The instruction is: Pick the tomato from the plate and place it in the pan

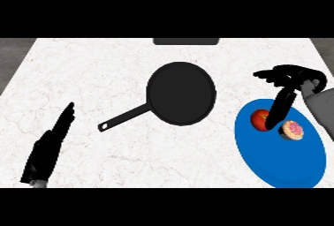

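Right hand (287, 79) over the counter's right edge, above the far end of the blue plate (280, 163). Upper fingers spread and relaxed, holding nothing; one long black digit, likely the thumb, reaches down toward the plate and ends beside the tomato (260, 118). Contact uncertain: the tip overlaps the tomato's right side, but nothing is curled round it.

Tomato sits on the plate's far end, red, partly hidden by that digit. Just beside it, nearer the right edge, a small round pastry with pink top (293, 129), also on the plate.

Black pan (180, 92) lies mid-counter, well apart from the plate to its left, handle running toward the near-left corner. Nothing in it.

Left hand (52, 141) rests near the counter's near-left corner, fingers straight, idle.

Step in hand, as I judge it: the approach to the pick; no grasp yet. Next move calls for fingers closing round the tomato without nudging the pastry, then a lift and a carry left to the pan.
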